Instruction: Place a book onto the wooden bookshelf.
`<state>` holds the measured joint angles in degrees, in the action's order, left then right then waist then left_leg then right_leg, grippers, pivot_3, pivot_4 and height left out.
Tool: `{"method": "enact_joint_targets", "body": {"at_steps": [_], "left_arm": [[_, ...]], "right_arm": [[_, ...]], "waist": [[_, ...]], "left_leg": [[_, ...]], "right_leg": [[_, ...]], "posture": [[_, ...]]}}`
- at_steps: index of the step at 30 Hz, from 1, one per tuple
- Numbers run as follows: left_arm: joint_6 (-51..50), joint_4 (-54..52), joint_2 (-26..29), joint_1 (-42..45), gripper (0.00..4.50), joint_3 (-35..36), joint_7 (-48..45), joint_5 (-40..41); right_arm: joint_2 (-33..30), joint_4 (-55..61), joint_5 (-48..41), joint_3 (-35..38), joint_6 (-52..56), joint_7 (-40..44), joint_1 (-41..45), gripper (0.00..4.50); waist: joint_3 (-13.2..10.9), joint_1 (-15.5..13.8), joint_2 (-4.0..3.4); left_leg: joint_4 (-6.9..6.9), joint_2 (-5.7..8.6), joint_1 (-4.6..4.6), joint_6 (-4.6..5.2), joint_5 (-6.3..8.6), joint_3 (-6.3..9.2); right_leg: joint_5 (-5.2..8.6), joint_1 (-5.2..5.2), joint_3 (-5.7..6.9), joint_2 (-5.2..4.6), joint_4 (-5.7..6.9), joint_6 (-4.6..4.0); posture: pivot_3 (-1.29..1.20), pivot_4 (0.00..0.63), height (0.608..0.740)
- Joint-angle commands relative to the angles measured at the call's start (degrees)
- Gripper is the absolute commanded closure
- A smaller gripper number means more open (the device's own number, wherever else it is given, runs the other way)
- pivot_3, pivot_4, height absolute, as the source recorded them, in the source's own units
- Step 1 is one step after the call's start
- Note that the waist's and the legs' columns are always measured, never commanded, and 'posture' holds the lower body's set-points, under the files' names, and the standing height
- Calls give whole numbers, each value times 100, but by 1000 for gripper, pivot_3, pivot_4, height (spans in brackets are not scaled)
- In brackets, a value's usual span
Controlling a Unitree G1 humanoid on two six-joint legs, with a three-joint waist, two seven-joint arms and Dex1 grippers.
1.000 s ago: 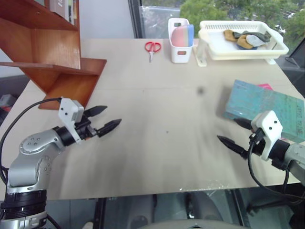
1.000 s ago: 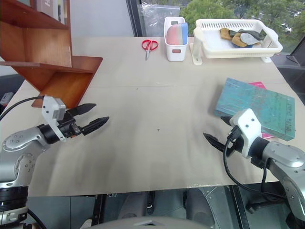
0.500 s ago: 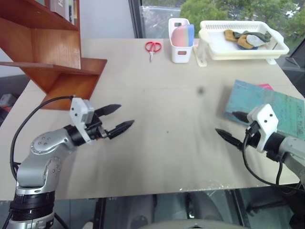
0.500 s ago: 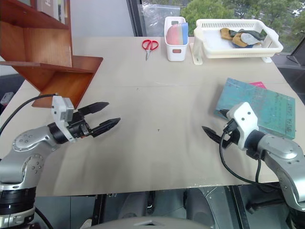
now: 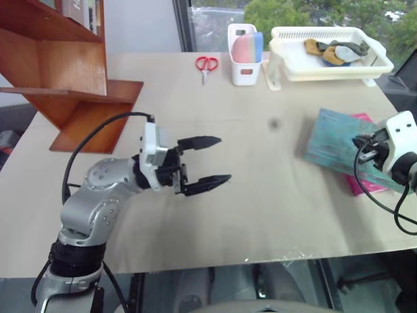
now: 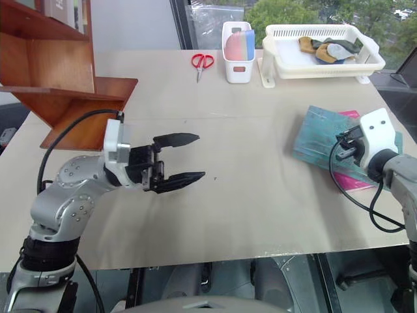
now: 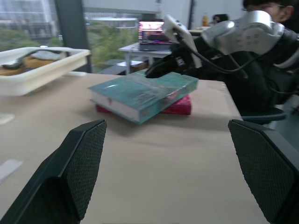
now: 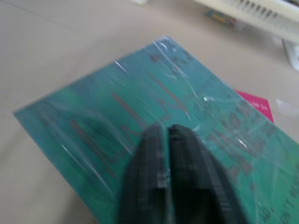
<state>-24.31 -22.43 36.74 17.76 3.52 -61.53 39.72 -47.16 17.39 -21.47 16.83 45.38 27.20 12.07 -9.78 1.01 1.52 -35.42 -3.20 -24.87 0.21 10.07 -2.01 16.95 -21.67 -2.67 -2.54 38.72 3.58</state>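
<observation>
The teal-green book [image 5: 332,147] lies flat at the table's right side, on top of a thin pink book [image 6: 352,181]. My right gripper [image 8: 167,128] is over its cover with the fingers shut together and nothing between them; I cannot tell whether they touch the cover. My left gripper [image 5: 225,158] hovers open over the middle-left of the table, pointing right toward the book [image 7: 140,91], well short of it. The wooden bookshelf [image 5: 71,72] stands at the table's far left corner.
Along the far edge lie red scissors [image 5: 207,64], a white holder [image 5: 244,55] with coloured items and a white basket [image 5: 326,55] with cloths. Books [image 5: 81,10] stand on the upper shelf. A person [image 7: 261,70] sits beyond the table's right end.
My left gripper has swung right toward the table's middle, staying open. My right gripper has shut and moved forward and right, over the teal book's cover.
</observation>
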Motion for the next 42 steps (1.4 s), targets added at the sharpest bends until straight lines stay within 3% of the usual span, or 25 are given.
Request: {"method": "enact_joint_targets", "body": {"at_steps": [1,18,28,32,38,42], "left_arm": [[113,55,11,128,0,2,-122,18],[204,62,30,26,0,-45,-79,-89],[196,-9,93,-87,0,46,19,-93],[188,-15,124,-107,0,31,1,-93],[137,-143,120,-202,0,55,129,-50],[133,-154,118,-182,0,33,153,-53]], "right_arm": [[-212,-84,189,349,-20,-59,-38,4437],[-1075,-2638,1627,763,-899,-580,-221,4437],[-814,-3516,1124,1046,-1152,-204,72,4437],[-832,-4230,932,1085,-1372,-51,599,4437],[-816,-3828,732,983,-1835,327,894,4437],[-699,-3839,865,481,-1678,546,873,4437]], "waist": [[0,-11,0],[1,-14,-4],[0,-14,-7],[0,-4,-7],[-2,1,-14],[-2,-14,-13]], "left_leg": [[0,0,0,0,0,0],[-3,1,3,1,1,-4],[-3,1,5,1,1,-7],[-3,1,7,1,1,-10],[-2,0,8,1,1,-15],[-2,0,8,1,1,-14]], "right_leg": [[0,0,0,0,1,0],[0,1,-3,-1,2,1],[-1,2,-6,0,3,2],[-1,3,-8,0,3,2],[-1,1,-15,1,4,2],[-1,2,-13,1,3,2]], "posture": [[0,150,740],[0,150,740],[0,150,740],[0,150,740],[0,150,740],[0,150,740]]}}
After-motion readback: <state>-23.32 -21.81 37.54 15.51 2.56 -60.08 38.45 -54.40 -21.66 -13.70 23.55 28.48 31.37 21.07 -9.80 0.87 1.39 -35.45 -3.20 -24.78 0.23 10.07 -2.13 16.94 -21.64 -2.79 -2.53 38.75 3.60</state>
